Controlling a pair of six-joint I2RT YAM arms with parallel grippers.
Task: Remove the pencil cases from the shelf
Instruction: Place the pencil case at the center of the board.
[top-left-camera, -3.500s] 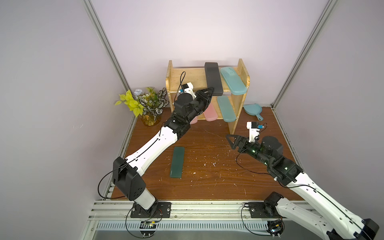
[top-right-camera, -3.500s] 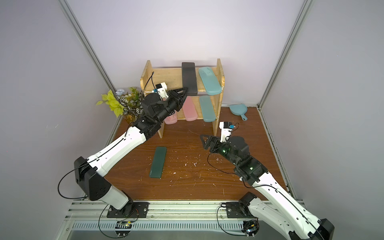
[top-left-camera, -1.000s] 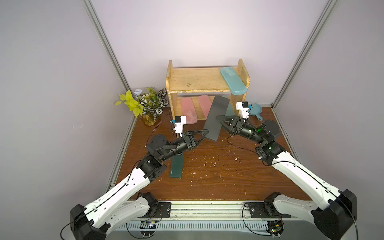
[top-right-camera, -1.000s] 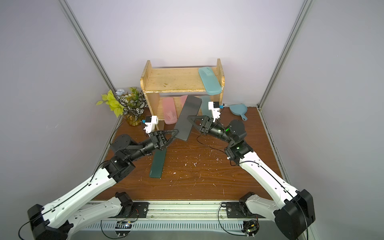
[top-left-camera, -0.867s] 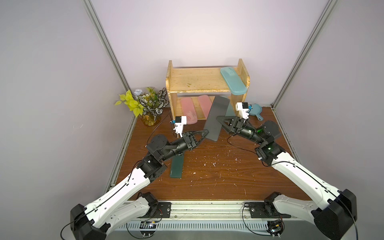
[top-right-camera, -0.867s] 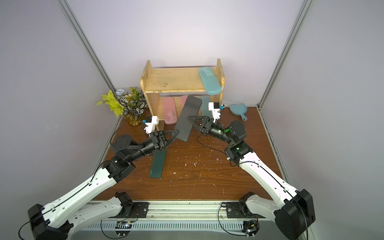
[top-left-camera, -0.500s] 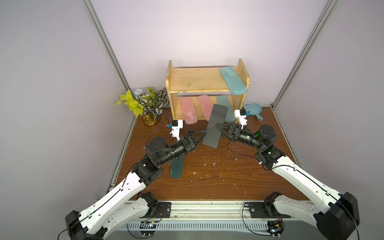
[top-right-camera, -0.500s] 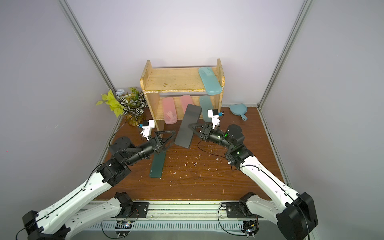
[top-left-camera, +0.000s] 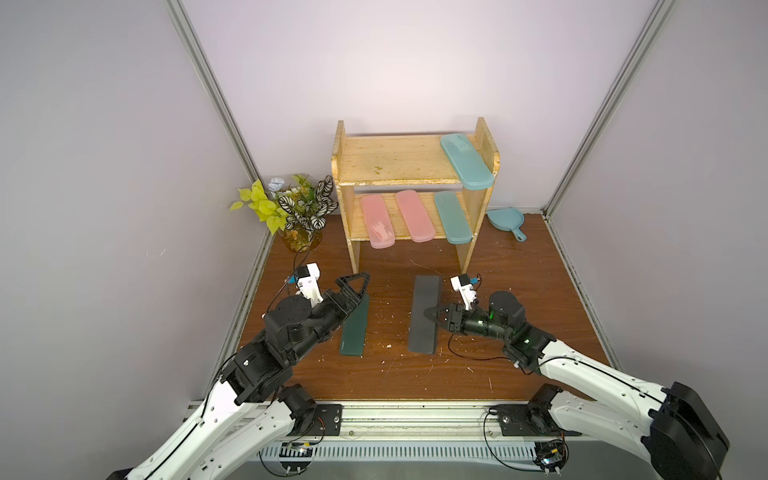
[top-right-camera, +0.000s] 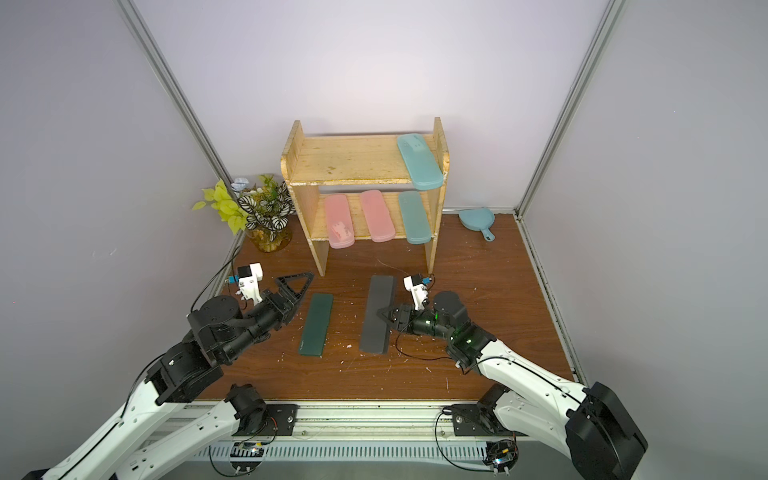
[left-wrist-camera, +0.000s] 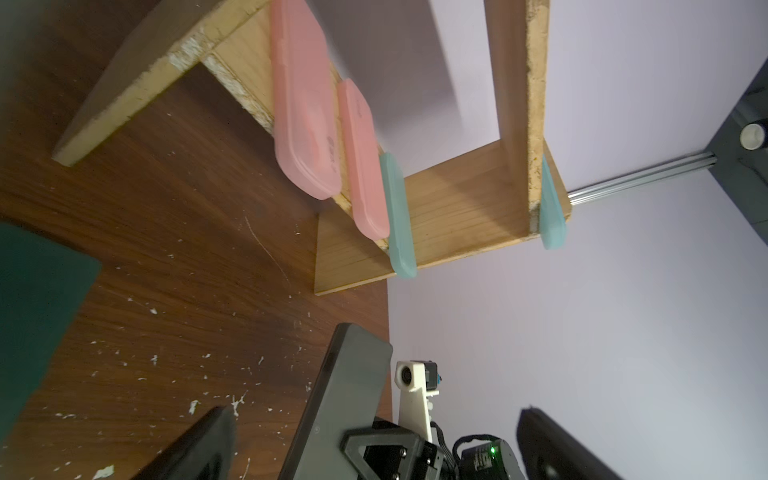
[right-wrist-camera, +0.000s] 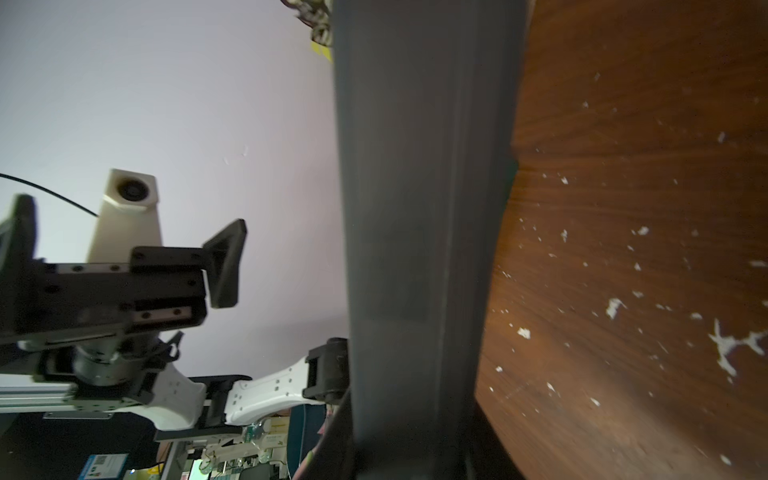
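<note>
pinching black case (top-left-camera: 426, 297) in right hand (top-left-camera: 429, 321)

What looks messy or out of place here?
White flecks litter the brown table. On the shelf, the top teal case lies askew, its front end overhanging the edge. Nothing looks broken.

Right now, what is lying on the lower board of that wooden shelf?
Three cases side by side: left pink case, middle pink case, teal case, front ends poking past the edge. Their far ends show below the top board, with the wall behind them.
</note>
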